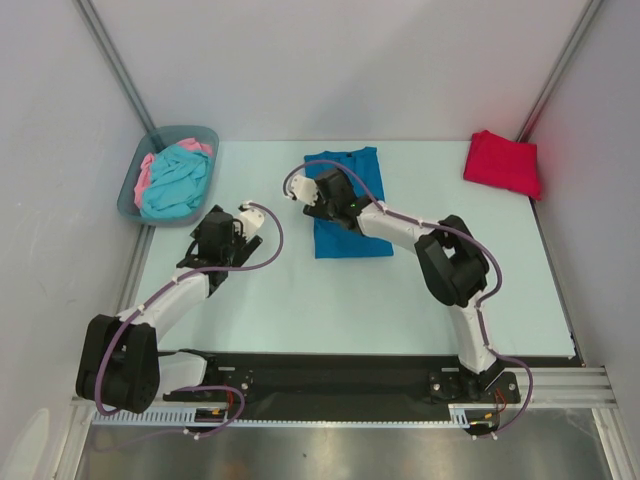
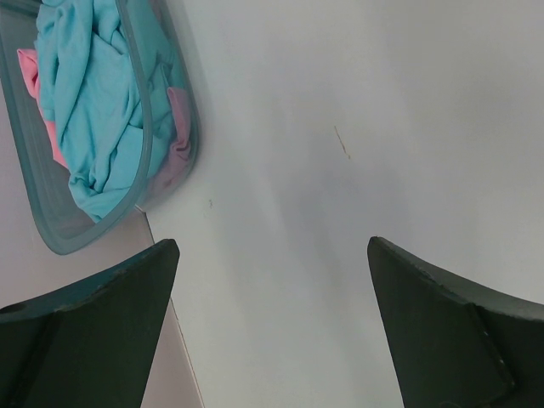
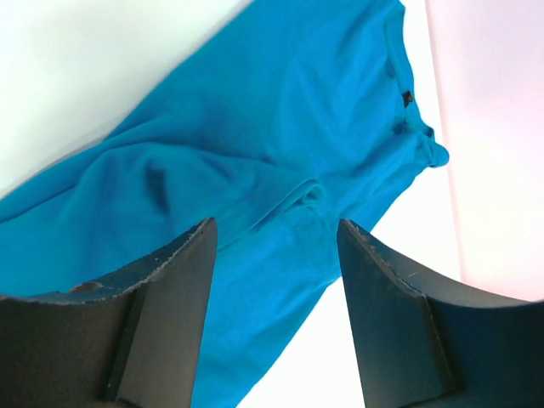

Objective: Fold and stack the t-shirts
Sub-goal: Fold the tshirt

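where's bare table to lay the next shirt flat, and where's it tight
Widest bare stretch: the near middle of the pale table, this side of the deep blue t-shirt. Also free: the gap between it and the folded red t-shirt. Crowded: far left, where the open left gripper hangs beside the grey-blue plastic bin.

Overhead view: I log a grey-blue translucent plastic bin (image 1: pixel 186 130) at the far-left corner of the pale mint tabletop (image 1: pixel 300 300). Its left side seems to overhang the tabletop edge. The left wrist view agrees: the bin's near corner lies past the edge line. I also see a short, thin dark scratch (image 2: pixel 342 142) on the bare tabletop there. White enclosure walls (image 1: pixel 340 60) close three sides, with slanted grey metal posts (image 1: pixel 112 65) in the back corners. A black base plate (image 1: pixel 330 372) runs along the near edge, with a brushed metal sheet (image 1: pixel 350 450) below it.
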Motion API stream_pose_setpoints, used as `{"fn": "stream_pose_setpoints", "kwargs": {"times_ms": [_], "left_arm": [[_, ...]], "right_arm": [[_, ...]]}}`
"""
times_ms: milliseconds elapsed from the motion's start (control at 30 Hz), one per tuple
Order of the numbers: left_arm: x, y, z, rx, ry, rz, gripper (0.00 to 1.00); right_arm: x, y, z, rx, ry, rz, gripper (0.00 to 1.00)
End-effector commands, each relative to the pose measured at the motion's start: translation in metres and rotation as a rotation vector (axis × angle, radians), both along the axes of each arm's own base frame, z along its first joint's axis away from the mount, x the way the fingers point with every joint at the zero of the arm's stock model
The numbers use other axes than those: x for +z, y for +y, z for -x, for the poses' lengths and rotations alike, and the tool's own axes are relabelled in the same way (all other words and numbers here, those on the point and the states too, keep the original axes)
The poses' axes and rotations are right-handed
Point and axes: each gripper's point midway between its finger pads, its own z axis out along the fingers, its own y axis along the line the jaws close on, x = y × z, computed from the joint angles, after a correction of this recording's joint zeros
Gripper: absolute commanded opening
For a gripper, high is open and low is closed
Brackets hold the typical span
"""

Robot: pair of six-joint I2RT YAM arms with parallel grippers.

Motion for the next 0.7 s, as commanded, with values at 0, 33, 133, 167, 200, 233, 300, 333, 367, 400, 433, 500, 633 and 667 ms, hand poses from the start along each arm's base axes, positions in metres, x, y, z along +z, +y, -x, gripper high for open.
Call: {"fn": "stream_pose_setpoints", "kwargs": {"times_ms": [0, 33, 133, 167, 200, 233, 300, 333, 367, 400, 433, 500, 633, 667], "left_arm": [[0.007, -0.001, -0.003, -0.006, -0.026, 0.011, 1.0], [0.007, -0.001, -0.003, -0.006, -0.027, 0.012, 1.0], [0.009, -0.001, -0.003, -0.005, -0.03, 0.015, 1.0], [0.009, -0.001, -0.004, -0.007, -0.033, 0.015, 1.0], [0.01, -0.001, -0.004, -0.006, -0.035, 0.017, 1.0], [0.01, -0.001, -0.004, -0.006, -0.036, 0.017, 1.0], [0.011, -0.001, -0.004, -0.006, -0.038, 0.02, 1.0], [0.012, -0.002, -0.004, -0.007, -0.041, 0.02, 1.0], [0.012, -0.002, -0.004, -0.007, -0.041, 0.02, 1.0], [0.011, -0.001, -0.004, -0.006, -0.039, 0.02, 1.0], [0.012, -0.001, -0.004, -0.007, -0.041, 0.02, 1.0], [0.012, -0.001, -0.003, -0.005, -0.041, 0.019, 1.0], [0.012, -0.001, -0.004, -0.007, -0.042, 0.021, 1.0], [0.012, -0.001, -0.004, -0.007, -0.042, 0.021, 1.0]], "right_arm": [[0.014, -0.003, 0.017, 0.023, 0.009, 0.012, 0.63], [0.008, -0.005, 0.018, 0.026, 0.018, 0.021, 0.63], [-0.01, -0.01, 0.022, 0.032, 0.041, 0.05, 0.61], [-0.016, -0.012, 0.022, 0.031, 0.05, 0.06, 0.61], [-0.02, -0.014, 0.022, 0.025, 0.054, 0.066, 0.6], [-0.021, -0.014, 0.02, 0.023, 0.051, 0.066, 0.59], [-0.026, -0.015, 0.018, 0.021, 0.05, 0.071, 0.58], [-0.026, -0.016, 0.017, 0.016, 0.047, 0.069, 0.58], [-0.027, -0.017, 0.015, 0.016, 0.05, 0.068, 0.57], [-0.029, -0.017, 0.015, 0.019, 0.052, 0.071, 0.57], [-0.028, -0.015, 0.014, 0.02, 0.047, 0.066, 0.57], [-0.029, -0.016, 0.013, 0.021, 0.049, 0.069, 0.56], [-0.038, -0.017, 0.014, 0.025, 0.058, 0.082, 0.55], [-0.041, -0.017, 0.014, 0.025, 0.063, 0.083, 0.55]]}}
